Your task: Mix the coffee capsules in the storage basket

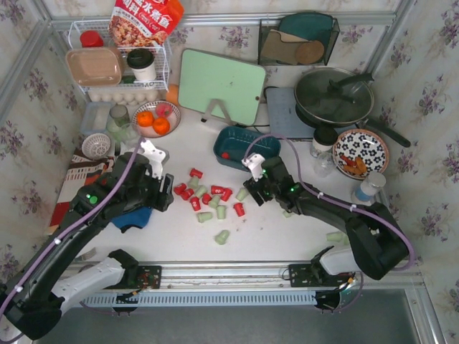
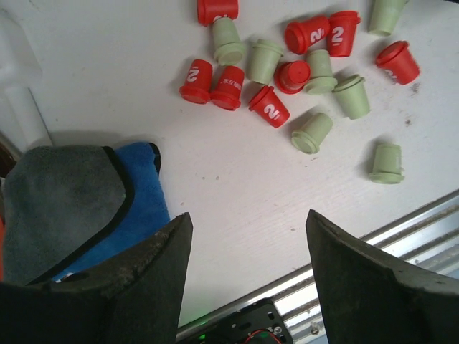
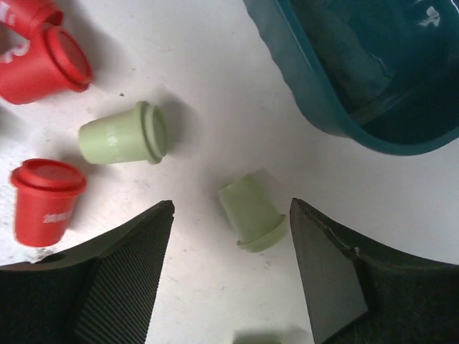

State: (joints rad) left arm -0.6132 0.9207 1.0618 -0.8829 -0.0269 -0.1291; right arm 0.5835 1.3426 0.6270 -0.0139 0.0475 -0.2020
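Right claw [image 3: 231, 215] is spread, straddling 1 pale green capsule [image 3: 251, 213]. A gap shows on the left side only, no contact. Its long axis runs diagonal in the wrist view, rim end lower right. Second green capsule [image 3: 122, 136] lies on its side, lid facing right. Third green capsule [image 3: 258, 337] is cut off by the bottom frame edge.

Left claw [image 2: 247, 229] is spread with nothing between, over bare counter [image 2: 237, 172] beside a blue-gray cloth [image 2: 79, 201].

Coffee capsules [image 1: 208, 197] are mostly scattered on the counter between the arms, axes every way. Storage basket [image 1: 224, 140] sits just behind them with 1 red capsule [image 1: 226, 155] inside. The right wrist hides part of its interior. Open counter runs toward the near rail [image 1: 237, 272].
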